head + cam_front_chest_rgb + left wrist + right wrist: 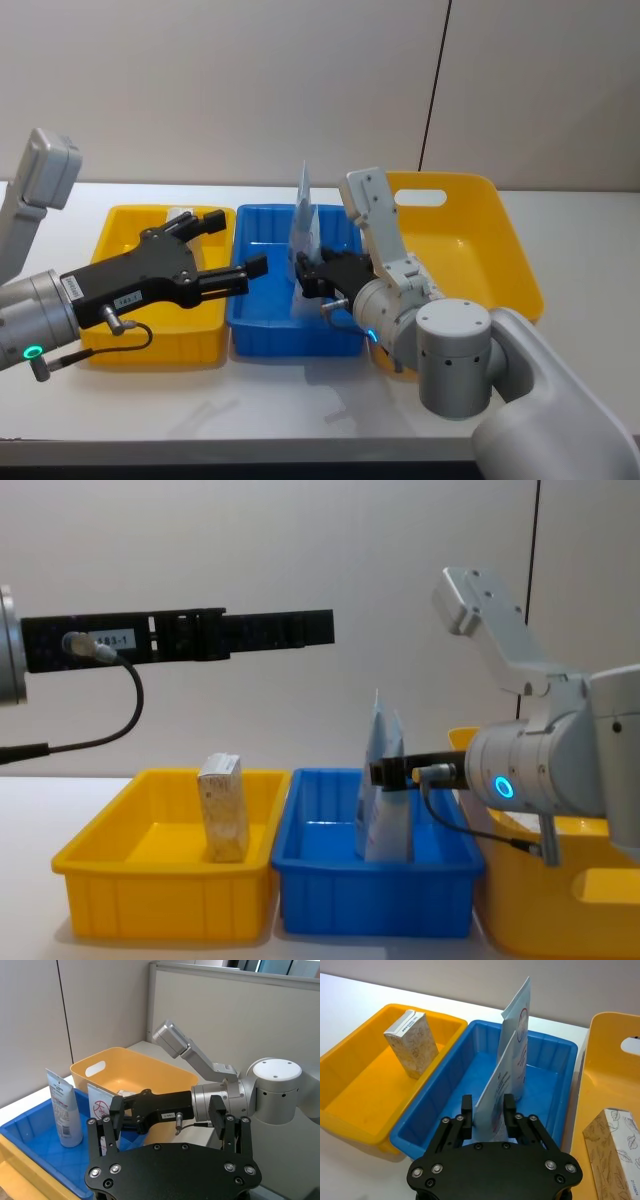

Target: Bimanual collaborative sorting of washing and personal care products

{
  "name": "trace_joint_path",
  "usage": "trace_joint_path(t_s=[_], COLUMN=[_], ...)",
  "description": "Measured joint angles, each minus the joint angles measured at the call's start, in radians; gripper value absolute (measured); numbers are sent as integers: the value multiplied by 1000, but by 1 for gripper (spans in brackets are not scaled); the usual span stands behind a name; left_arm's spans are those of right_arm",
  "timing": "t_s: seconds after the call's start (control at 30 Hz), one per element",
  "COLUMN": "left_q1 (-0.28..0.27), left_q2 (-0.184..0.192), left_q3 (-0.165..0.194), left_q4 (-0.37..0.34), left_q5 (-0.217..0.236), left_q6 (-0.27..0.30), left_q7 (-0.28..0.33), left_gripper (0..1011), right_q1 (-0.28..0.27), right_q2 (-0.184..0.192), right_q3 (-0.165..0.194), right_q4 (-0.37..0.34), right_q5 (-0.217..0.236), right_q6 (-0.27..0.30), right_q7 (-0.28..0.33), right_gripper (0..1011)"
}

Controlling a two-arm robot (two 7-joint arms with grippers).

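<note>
Two pale tapered tubes [512, 1055] upright in blue bin [555, 1110], R gripper [488, 1114] on one.

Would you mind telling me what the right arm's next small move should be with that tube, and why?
Probably finish closing the right pincer and hold on. The tube it is closing on stands upright inside the blue bin, beside another tube already there, and its base looks to be down near the bin floor. The left pincer hovers open, higher up over the yellow bin holding a carton.
</note>
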Motion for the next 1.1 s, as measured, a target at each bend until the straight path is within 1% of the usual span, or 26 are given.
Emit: trace_joint_path(t_s=[0.07, 0.1, 0.17, 0.2, 0.23, 0.3, 0.33, 0.53, 0.73, 0.87, 1.07, 1.1], left_q1=[0, 0, 0, 0, 0, 0, 0, 0, 0, 0, 0, 0], left_q2=[0, 0, 0, 0, 0, 0, 0, 0, 0, 0, 0, 0], left_q3=[0, 0, 0, 0, 0, 0, 0, 0, 0, 0, 0, 0], left_q4=[0, 0, 0, 0, 0, 0, 0, 0, 0, 0, 0, 0], left_q5=[0, 0, 0, 0, 0, 0, 0, 0, 0, 0, 0, 0], left_q6=[0, 0, 0, 0, 0, 0, 0, 0, 0, 0, 0, 0], left_q7=[0, 0, 0, 0, 0, 0, 0, 0, 0, 0, 0, 0], left_gripper=[1001, 1001, 1001, 1001, 1002, 1001, 1001, 1001, 1001, 1001, 1001, 1001], right_q1=[0, 1, 1, 1, 1, 1, 2, 2, 0, -2, -2, -1], right_q2=[0, 0, 0, 0, -1, -1, -1, -1, -2, -1, 3, 6], right_q3=[0, 0, -1, -1, -1, -1, -1, -1, 1, 5, 17, 22], right_q4=[1, 2, 3, 4, 4, 5, 6, 7, -4, -23, -71, -87], right_q5=[0, -1, -1, -1, -1, -2, -2, -3, -6, -8, -9, -9], right_q6=[0, -1, -1, -1, -1, -2, -2, -3, -14, -26, -50, -54], right_q7=[0, 1, 1, 2, 2, 2, 2, 3, 3, 3, 11, 15], right_gripper=[314, 258, 218, 167, 158, 96, 86, 52, 51, 51, 51, 51])
